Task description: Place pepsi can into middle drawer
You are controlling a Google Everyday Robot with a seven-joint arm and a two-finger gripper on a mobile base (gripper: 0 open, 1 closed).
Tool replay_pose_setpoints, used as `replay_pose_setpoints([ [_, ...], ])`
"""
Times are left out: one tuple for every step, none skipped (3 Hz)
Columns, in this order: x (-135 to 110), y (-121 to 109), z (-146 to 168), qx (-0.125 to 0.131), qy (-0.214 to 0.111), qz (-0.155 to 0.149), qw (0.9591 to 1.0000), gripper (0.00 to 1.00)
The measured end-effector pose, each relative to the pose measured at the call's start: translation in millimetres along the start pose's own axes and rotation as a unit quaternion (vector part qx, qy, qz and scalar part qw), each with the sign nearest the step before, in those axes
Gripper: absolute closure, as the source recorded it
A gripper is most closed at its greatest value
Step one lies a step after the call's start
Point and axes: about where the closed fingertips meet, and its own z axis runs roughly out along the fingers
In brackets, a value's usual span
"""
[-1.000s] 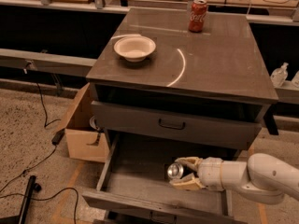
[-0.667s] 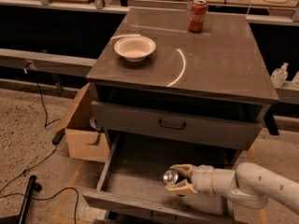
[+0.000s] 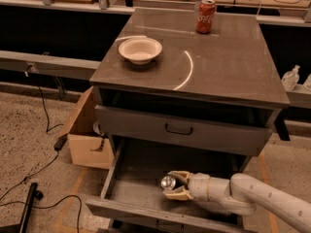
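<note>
The middle drawer is pulled out below the cabinet top, and its dark floor shows. My gripper reaches in from the right, low over the drawer floor near the front panel. It is opening around the pepsi can, which lies sideways in the cream fingers. Only the can's shiny silver end shows, pointing left; its blue body is hidden by the fingers.
A red Coca-Cola can and a white bowl stand on the cabinet top. The upper drawer is closed above my arm. A cardboard box sits left of the cabinet, with cables on the floor.
My gripper has moved left inside the drawer with the can in it, toward the middle of the drawer floor.
</note>
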Motion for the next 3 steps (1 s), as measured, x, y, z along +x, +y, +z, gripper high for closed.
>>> replay_pose_setpoints([
  [4,-6,21,-0.009,-0.006,-0.020,0.9997,0.36],
  [9,-9,33,-0.013,-0.006,-0.030,0.9994,0.12],
  [10,-11,39,-0.016,-0.007,-0.037,0.9992,0.00],
])
